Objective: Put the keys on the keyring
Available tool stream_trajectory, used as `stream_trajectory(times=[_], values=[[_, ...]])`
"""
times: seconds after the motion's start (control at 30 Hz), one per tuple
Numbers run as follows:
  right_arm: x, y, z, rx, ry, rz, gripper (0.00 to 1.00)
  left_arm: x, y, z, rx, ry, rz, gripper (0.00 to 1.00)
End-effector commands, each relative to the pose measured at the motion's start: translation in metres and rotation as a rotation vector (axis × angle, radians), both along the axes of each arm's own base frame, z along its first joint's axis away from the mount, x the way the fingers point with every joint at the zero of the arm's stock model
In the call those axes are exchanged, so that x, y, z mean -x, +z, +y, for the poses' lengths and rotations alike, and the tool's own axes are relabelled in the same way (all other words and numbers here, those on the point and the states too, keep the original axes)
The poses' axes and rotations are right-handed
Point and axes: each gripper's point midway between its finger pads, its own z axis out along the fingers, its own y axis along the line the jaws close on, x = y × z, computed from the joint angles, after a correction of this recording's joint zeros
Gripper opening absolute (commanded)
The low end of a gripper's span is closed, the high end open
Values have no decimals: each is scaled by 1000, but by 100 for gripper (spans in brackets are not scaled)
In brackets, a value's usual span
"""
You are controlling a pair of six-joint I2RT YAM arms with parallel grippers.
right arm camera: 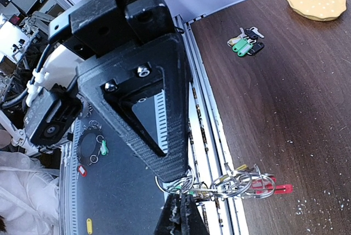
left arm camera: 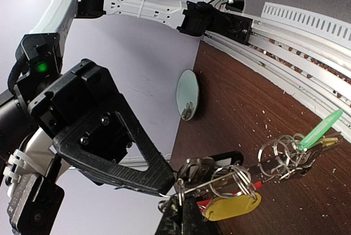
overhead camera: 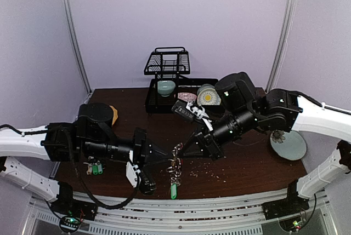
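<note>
The keyring hangs above the table's front middle, a tangle of silver rings and keys with a green tag dangling lowest. My left gripper and right gripper meet tip to tip at its top. In the left wrist view my left gripper is shut on the ring wire beside a yellow tag and a red tag. In the right wrist view my right gripper is shut on the same wire loops. Loose keys with green and dark tags lie at the table's left.
A black dish rack with a bowl stands at the back, plates beside it. A teal plate lies at the right, a yellow plate at the left. Crumbs scatter the dark table. The table's front rail runs just below the keyring.
</note>
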Motion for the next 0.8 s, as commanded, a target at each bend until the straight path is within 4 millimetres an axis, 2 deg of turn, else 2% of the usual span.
stream_trajectory(times=[0.0, 0.27, 0.43, 0.53, 0.77], values=[[6, 11, 6, -37, 23, 19, 0, -2, 34, -6, 105, 14, -33, 0], [9, 10, 8, -52, 28, 48, 0, -11, 39, -7, 131, 70, -31, 0], [4, 9, 7, -41, -2, 35, 0, -13, 41, -6, 145, 90, -25, 0], [4, 14, 11, -73, -2, 52, 0, -16, 40, -7, 148, 107, -20, 0], [-1, 10, 19, -93, -33, 72, 0, -27, 42, -11, 176, 182, 11, 0]])
